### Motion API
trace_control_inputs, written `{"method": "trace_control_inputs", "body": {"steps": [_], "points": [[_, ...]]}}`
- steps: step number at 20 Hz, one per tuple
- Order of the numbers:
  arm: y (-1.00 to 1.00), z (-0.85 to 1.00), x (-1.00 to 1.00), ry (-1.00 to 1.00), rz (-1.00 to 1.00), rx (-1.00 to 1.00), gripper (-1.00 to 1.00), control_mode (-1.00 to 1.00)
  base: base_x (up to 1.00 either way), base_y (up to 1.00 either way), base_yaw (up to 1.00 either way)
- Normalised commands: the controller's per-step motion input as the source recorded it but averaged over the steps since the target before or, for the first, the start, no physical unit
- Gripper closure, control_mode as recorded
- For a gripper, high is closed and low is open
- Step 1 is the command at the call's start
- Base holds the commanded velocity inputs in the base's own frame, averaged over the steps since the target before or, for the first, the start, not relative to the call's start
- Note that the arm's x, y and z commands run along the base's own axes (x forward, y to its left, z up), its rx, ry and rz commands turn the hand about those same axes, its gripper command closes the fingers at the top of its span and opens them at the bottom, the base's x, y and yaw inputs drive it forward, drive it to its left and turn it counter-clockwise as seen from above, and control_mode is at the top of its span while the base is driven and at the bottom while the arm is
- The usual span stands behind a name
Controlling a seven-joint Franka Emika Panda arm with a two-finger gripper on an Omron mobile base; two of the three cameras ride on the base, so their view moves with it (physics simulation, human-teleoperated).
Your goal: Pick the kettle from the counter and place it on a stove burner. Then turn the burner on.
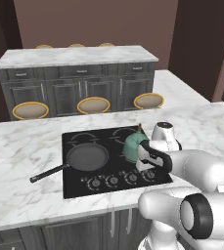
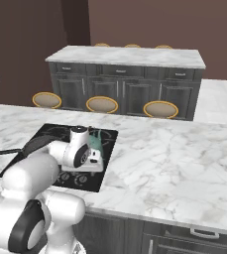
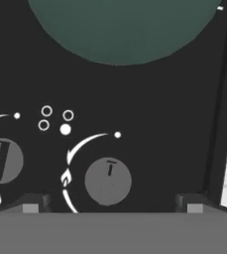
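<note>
Kettle (image 1: 133, 146), teal, squat and upright, sits on the black cooktop (image 1: 74, 185) at its right side, on the front right burner (image 1: 128, 133) area; a thin brownish tip rises behind its dome. In the right base view the kettle (image 2: 96, 139) is mostly hidden behind the arm's wrist. From the hand view its rounded green body (image 3: 125, 25) fills the top of the picture.

End effector (image 1: 149, 172) hangs just in front of the kettle, over the row of knobs at the cooktop's front edge. Fingers stand wide apart, one tip (image 3: 33, 203) at the lower left and the other at the lower right of the hand view, with nothing between them. A round grey knob (image 3: 108, 181) lies between the two tips, a white arc and flame mark beside it; a second knob (image 3: 3, 161) lies to its left. Not touching the kettle as far as I can tell.

Frying pan (image 1: 87, 157), dark with a long black handle, rests on the left front of the cooktop, handle reaching out over the white marble desk (image 1: 20, 151). Pan and kettle are near each other but apart.

Beyond the desk: three round stools (image 1: 93, 105) and a row of dark grey cabinets (image 1: 79, 88) under a marble top.
</note>
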Motion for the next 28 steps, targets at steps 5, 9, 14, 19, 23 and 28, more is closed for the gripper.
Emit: {"method": "trace_control_inputs", "body": {"steps": [5,9,14,19,23,28], "points": [[0.00,-0.30,0.18,0.04,0.00,0.08,-1.00,-1.00,0.00,0.00,0.00],[0.00,-0.25,0.05,0.03,0.00,0.00,-1.00,-1.00,0.00,0.00,0.00],[0.00,-0.04,0.00,0.00,0.00,0.00,-1.00,-1.00,0.00,0.00,0.00],[0.03,0.00,-0.03,0.00,0.00,0.00,-1.00,-1.00,0.00,0.00,0.00],[0.27,-0.10,-0.16,0.00,0.00,-0.04,-1.00,-1.00,0.00,0.00,0.00],[0.14,-0.03,-0.01,0.00,0.00,-0.02,-1.00,-1.00,0.00,0.00,0.00]]}}
